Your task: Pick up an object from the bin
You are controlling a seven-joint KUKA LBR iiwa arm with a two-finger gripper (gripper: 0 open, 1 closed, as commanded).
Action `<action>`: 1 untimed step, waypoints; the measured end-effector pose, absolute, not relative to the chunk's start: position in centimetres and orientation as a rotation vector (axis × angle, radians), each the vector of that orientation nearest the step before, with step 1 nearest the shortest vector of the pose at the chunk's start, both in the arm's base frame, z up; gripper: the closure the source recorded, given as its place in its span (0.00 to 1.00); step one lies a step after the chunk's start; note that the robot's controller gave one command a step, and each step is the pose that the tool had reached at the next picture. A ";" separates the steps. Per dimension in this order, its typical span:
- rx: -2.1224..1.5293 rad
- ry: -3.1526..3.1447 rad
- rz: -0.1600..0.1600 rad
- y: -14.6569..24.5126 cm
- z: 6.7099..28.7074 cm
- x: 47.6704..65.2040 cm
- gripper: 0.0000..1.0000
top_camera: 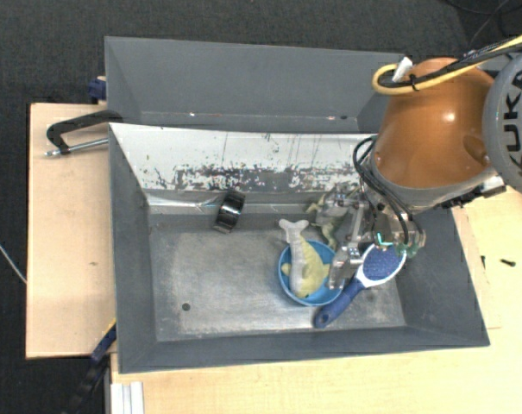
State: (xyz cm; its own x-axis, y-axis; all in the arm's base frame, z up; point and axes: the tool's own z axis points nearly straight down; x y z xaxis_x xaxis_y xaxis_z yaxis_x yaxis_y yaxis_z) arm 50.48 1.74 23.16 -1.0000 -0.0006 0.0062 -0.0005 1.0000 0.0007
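Far left on the scuffed floor of the grey metal bin (131,257), a short black roll (229,212) lies against the foot of the back wall, well apart from everything else. Right of the middle sits a shallow blue bowl (305,300), smooth and round, with a pale yellowish lump (308,266) lying in it, soft-looking and crumpled, one whitish end poking over the far rim. Behind the bowl, a small greyish clutter (328,212) is too tangled to name.

The hand (354,253) hangs over the bowl's right rim, crowded between the bowl and a brush (380,267) with a blue handle and an oval, blue-bristled head; the handle slants under the bowl's near edge. Whether the hand is open or closed cannot be told. Above it, the arm's glossy orange cover (429,132) bulges in from the right, tilted down into the bin.
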 end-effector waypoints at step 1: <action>0.190 -3.145 -0.003 -0.9 9.8 53.6 0.00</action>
State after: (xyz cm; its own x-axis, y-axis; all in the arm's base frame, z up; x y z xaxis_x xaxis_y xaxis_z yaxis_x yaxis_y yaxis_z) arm 53.63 -0.85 9.83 -0.9927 -0.1201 -0.0088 -0.1202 0.9928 0.0012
